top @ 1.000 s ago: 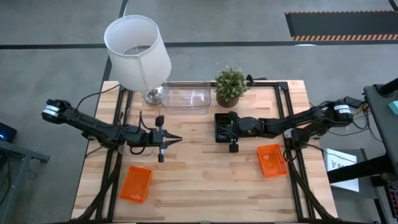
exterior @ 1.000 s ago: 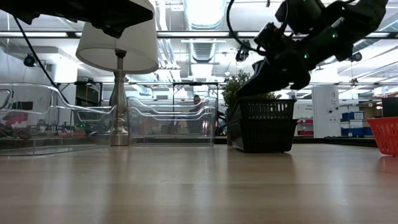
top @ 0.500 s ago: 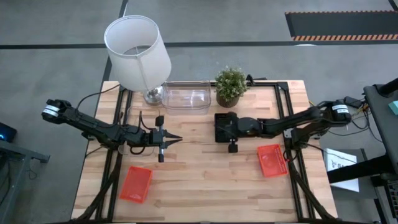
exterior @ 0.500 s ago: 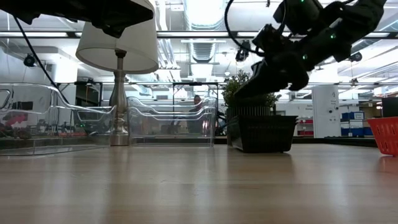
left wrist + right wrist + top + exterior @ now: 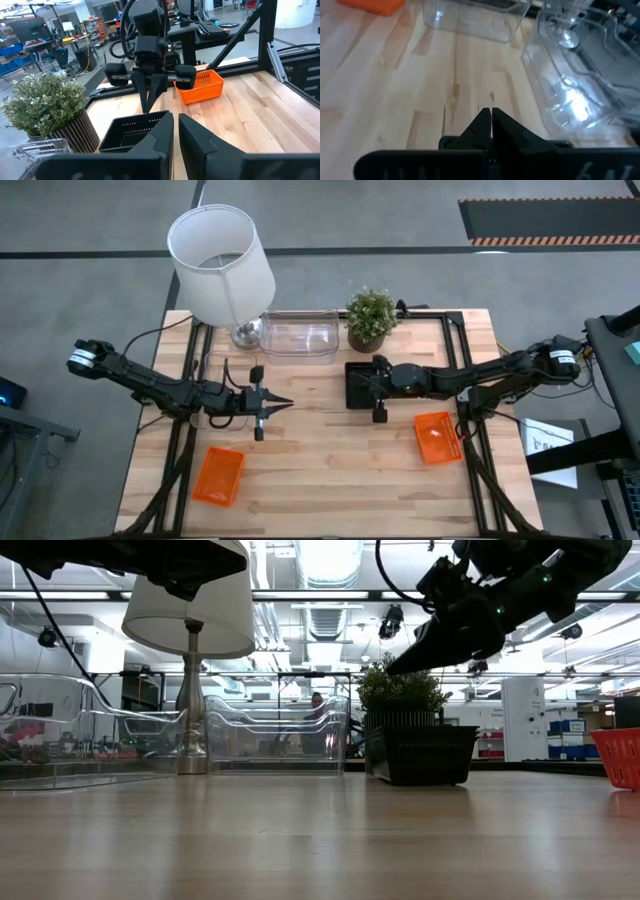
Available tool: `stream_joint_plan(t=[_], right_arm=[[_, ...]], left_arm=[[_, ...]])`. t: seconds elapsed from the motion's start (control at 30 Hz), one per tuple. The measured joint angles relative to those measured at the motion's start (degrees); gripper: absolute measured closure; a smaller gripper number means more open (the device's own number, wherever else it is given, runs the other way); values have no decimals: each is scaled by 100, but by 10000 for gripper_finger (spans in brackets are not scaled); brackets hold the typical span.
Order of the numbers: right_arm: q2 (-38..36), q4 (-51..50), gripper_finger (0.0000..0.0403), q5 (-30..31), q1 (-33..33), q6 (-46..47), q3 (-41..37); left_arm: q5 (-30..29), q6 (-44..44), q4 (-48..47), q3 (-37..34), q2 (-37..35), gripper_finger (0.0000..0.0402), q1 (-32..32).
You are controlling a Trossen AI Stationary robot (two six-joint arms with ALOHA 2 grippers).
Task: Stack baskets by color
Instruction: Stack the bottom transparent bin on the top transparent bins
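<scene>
Right gripper [image 5: 352, 383] sits centre-right of the high view, over the black basket [image 5: 358, 392] just below the potted plant [image 5: 371, 315]; jaws pressed together, nothing pinched. The arm covers much of that basket from above, so only its left part shows. In the low view the basket [image 5: 421, 753] rests flat on the table [image 5: 320, 840], right of centre, and the gripper tip [image 5: 392, 669] hangs clear above it, not touching; the rest of that arm is cut off at the top right edge. Left gripper [image 5: 287, 404] is centre-left in the high view, above bare wood, jaws closed and empty, well apart from any basket. One orange basket [image 5: 219, 475] lies lower left, another orange basket [image 5: 436, 437] lower right, beside the frame rail. A clear basket [image 5: 299, 335] sits upper centre between the lamp [image 5: 221, 265] and the plant; hard to tell whether it is one tray or several nested, and the low view shows overlapping clear walls [image 5: 275, 740] with more clear plastic at the far left edge, count unclear. In the left wrist view the black basket [image 5: 131, 131] is partly hidden behind that arm's own fingers [image 5: 161, 137]. The right wrist view shows blurred clear plastic [image 5: 575, 90] and an orange corner [image 5: 372, 6] cut off at upper left.
</scene>
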Motion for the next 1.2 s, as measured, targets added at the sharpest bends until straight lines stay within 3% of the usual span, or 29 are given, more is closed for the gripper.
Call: stream_joint_plan(t=[0.53, 0.73, 1.03, 1.2], right_arm=[[621, -114, 394, 117, 0, 239, -103], [348, -155, 394, 304, 2, 221, -98], [-319, 132, 394, 238, 17, -262, -90], [-323, 558, 394, 224, 248, -533, -87]], left_arm=[[-2, 2, 105, -2, 39, 391, 0], [-2, -170, 244, -2, 39, 391, 2], [-240, -2418, 359, 167, 695, 392, -15], [-106, -4045, -977, 875, 1268, 392, -172]])
